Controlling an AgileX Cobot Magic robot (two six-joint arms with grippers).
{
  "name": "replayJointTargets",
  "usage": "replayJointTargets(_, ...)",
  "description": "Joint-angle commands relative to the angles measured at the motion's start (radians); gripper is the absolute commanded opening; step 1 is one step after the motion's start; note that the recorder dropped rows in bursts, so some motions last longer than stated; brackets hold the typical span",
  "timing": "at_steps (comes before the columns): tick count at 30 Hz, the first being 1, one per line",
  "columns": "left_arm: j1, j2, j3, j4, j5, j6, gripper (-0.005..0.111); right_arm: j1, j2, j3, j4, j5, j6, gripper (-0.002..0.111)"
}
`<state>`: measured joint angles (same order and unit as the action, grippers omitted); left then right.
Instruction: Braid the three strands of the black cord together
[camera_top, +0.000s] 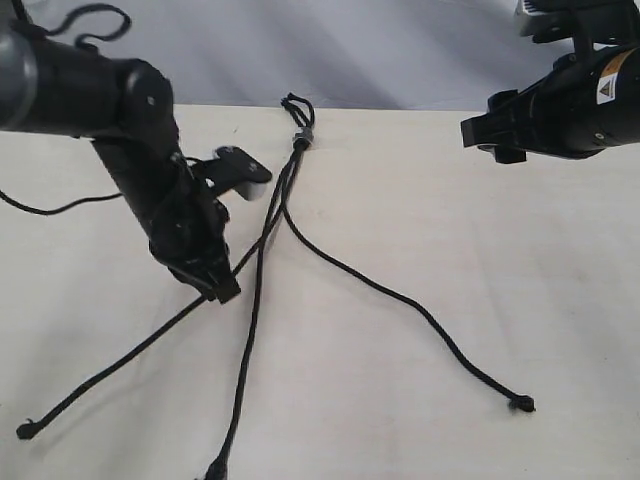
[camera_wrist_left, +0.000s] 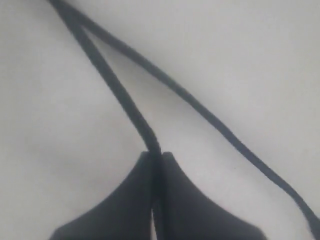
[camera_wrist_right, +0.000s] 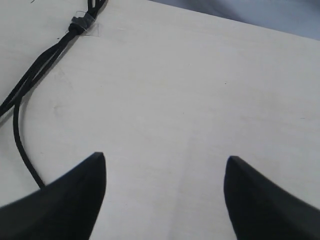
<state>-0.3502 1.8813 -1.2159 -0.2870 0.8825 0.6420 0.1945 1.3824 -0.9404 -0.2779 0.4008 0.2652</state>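
Down on the pale table (camera_top: 450, 250), the black cord (camera_top: 288, 190) lies with its small loop (camera_top: 297, 104) and grey band (camera_top: 303, 136) at the far edge. Its three strands fan out toward the near side. The left gripper (camera_top: 222, 290) is clamped on the left strand (camera_top: 110, 370) partway along its length, with the middle strand (camera_top: 241, 395) running just beside it. The right strand (camera_top: 400, 298) lies loose and well apart. The right gripper (camera_top: 490, 135) hangs above the table with its jaws spread, holding nothing, away from the cord.
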Motion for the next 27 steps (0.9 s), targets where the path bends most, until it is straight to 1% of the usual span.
replayJointTargets(1, 0.098, -0.080, 0.058, -0.039, -0.094, -0.017, 0.000, -0.006, -0.003, 0.001, 0.000, -0.016, 0.000, 0.064)
replayJointTargets(3, 0.128, -0.079, 0.111, -0.039, -0.183, -0.017, 0.000, -0.006, -0.003, 0.001, 0.000, -0.020, 0.000, 0.064)
replayJointTargets(4, 0.130, -0.075, 0.151, -0.039, -0.252, -0.017, 0.000, -0.006, -0.003, 0.001, 0.006, -0.022, 0.000, 0.064)
replayJointTargets(5, 0.130, -0.072, 0.166, -0.039, -0.284, -0.017, 0.000, -0.006, -0.003, 0.001, 0.008, -0.022, 0.000, 0.064)
replayJointTargets(6, 0.130, -0.065, 0.180, -0.039, -0.307, -0.017, 0.000, -0.006, -0.003, 0.001, 0.008, -0.022, 0.000, 0.064)
replayJointTargets(9, 0.130, -0.051, 0.180, -0.070, -0.306, -0.022, 0.002, -0.006, -0.003, 0.001, 0.008, -0.022, 0.000, 0.064)
replayJointTargets(11, 0.130, -0.033, 0.180, -0.063, -0.308, -0.026, 0.014, -0.004, -0.003, 0.001, 0.010, -0.022, 0.000, 0.064)
replayJointTargets(12, 0.130, -0.021, 0.180, -0.063, -0.315, -0.026, 0.027, -0.004, -0.003, 0.001, 0.024, -0.022, 0.000, 0.064)
replayJointTargets(14, 0.130, -0.007, 0.180, -0.063, -0.330, -0.032, 0.043, -0.004, -0.003, 0.001, 0.051, -0.020, 0.000, 0.064)
replayJointTargets(15, 0.130, -0.002, 0.180, -0.061, -0.335, -0.035, 0.049, -0.004, -0.003, 0.001, 0.069, -0.015, -0.012, 0.064)
replayJointTargets(18, 0.133, 0.001, 0.180, -0.061, -0.350, -0.042, 0.060, 0.006, -0.003, 0.001, 0.140, 0.001, -0.102, 0.064)
replayJointTargets(20, 0.142, 0.001, 0.180, -0.065, -0.360, -0.053, 0.063, 0.030, -0.003, 0.001, 0.194, 0.009, -0.161, 0.064)
replayJointTargets(22, 0.158, 0.001, 0.180, -0.065, -0.360, -0.053, 0.062, 0.073, -0.003, 0.001, 0.248, 0.009, -0.216, 0.064)
replayJointTargets(25, 0.199, 0.008, 0.180, -0.063, -0.355, -0.053, 0.062, 0.154, -0.001, 0.001, 0.311, 0.011, -0.306, 0.064)
replayJointTargets(27, 0.227, 0.008, 0.180, -0.065, -0.355, -0.070, 0.062, 0.217, 0.016, -0.006, 0.321, 0.030, -0.319, 0.064)
